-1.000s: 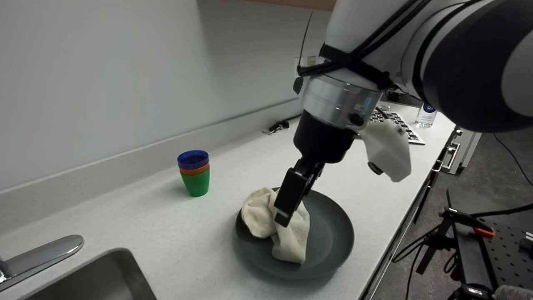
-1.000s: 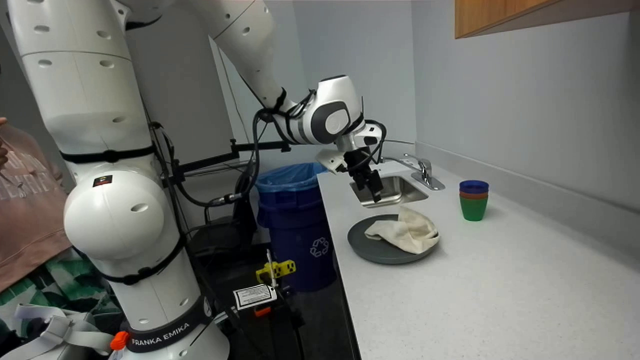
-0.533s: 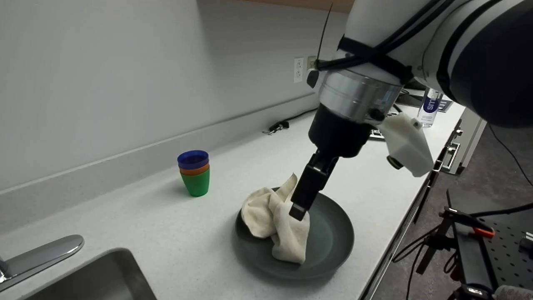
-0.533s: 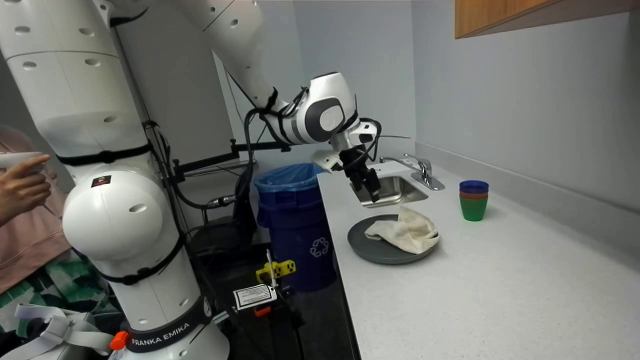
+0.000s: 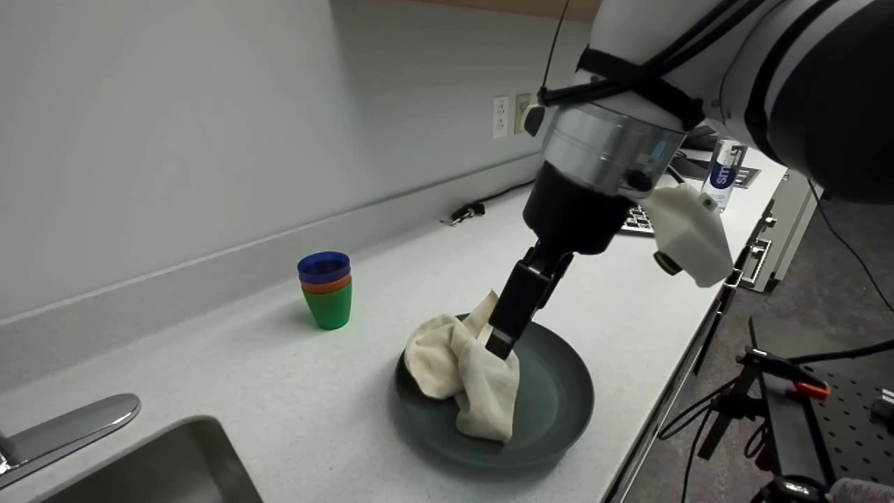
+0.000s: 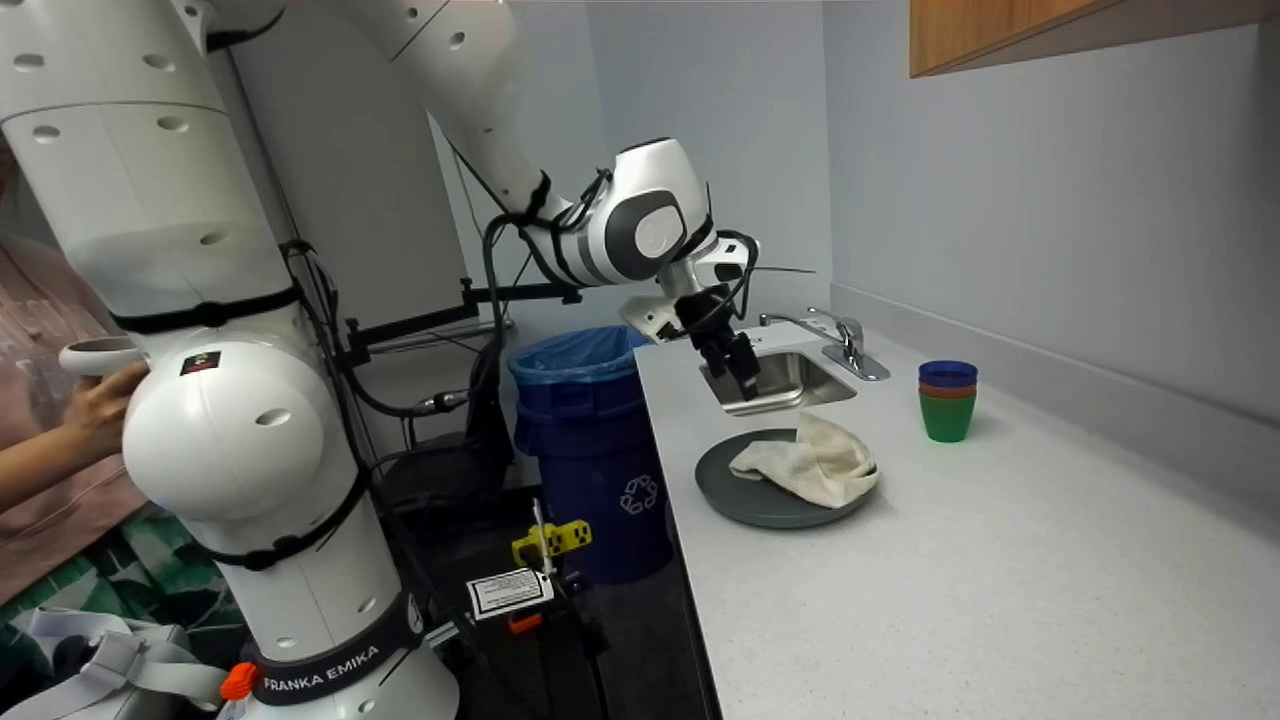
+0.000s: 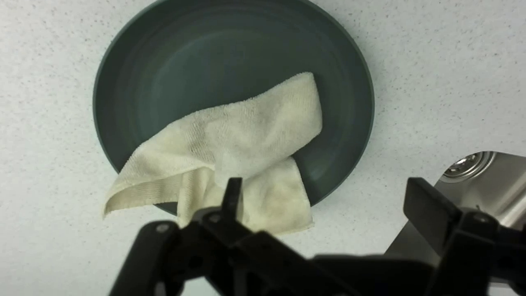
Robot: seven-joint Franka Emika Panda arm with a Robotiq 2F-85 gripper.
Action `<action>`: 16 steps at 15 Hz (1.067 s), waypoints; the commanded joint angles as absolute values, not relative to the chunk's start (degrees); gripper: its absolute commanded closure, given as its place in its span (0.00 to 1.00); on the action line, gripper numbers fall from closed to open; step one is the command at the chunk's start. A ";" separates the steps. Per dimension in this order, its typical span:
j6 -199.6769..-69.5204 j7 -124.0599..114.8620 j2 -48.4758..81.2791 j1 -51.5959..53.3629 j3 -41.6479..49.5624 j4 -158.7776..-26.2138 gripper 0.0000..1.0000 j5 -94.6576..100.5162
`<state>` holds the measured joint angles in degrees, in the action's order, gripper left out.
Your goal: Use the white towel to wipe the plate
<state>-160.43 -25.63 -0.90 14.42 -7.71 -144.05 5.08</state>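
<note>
Raised slightly, the pincer (image 7: 324, 187) is spread; in wrist view only, a drain (image 7: 464, 165) is shown right; arm (image 6: 488, 120) slanted down.

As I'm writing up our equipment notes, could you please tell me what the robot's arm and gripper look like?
The arm is white and rounded, with dark panels, black straps and black cables; a dark band low on it reads FRANKA EMIKA. A silver collar leads to the black gripper, which has two blocky fingers. A pale, angular housing is mounted beside it.

White towel (image 7: 263, 123) lies crumpled on dark plate (image 7: 230, 61).
</note>
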 commanded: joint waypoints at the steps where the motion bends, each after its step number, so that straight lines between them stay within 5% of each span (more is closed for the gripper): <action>1: -160.48 -25.27 -0.98 13.01 -9.15 -144.12 0.00 4.72; 7: -161.20 -25.96 -0.14 12.90 -9.20 -143.98 0.00 5.20; 16: -163.37 -48.56 12.73 15.53 -2.44 -137.16 0.00 31.85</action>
